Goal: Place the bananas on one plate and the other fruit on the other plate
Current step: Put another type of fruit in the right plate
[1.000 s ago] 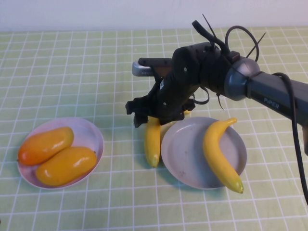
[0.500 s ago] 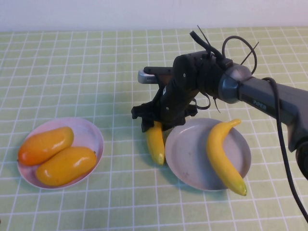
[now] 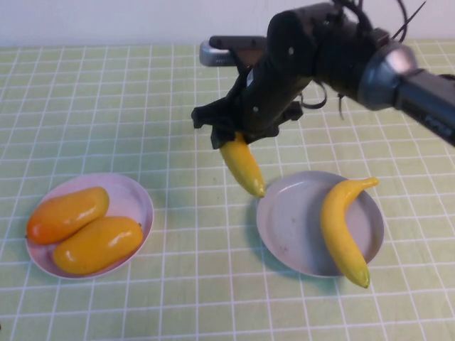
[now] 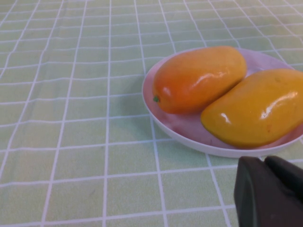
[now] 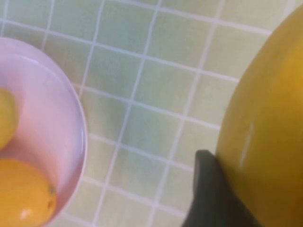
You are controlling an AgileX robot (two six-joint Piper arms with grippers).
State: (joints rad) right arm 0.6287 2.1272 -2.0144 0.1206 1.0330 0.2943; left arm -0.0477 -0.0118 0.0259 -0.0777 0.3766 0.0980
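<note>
Right gripper [image 3: 234, 135]: clamped on the upper end of one banana [image 3: 243, 165], held clear of the table between the two plates, its lower tip hanging just above the left rim of the grey-blue plate [image 3: 288, 227].
Second banana [image 3: 343, 227]: lies on the grey-blue plate's right half, its near tip jutting past the front rim.
Pink plate [image 3: 138, 199]: at the table's left, well apart from the arm; both orange fruits [image 3: 67, 213] [image 3: 98, 244] lie on it side by side, touching, filling most of it.
Left gripper [image 4: 270, 189]: low beside the pink plate's near rim; its fingers are shut, holding nothing.
Open room: bare green checked cloth [image 3: 128, 99] between the plates and across the far side.
</note>
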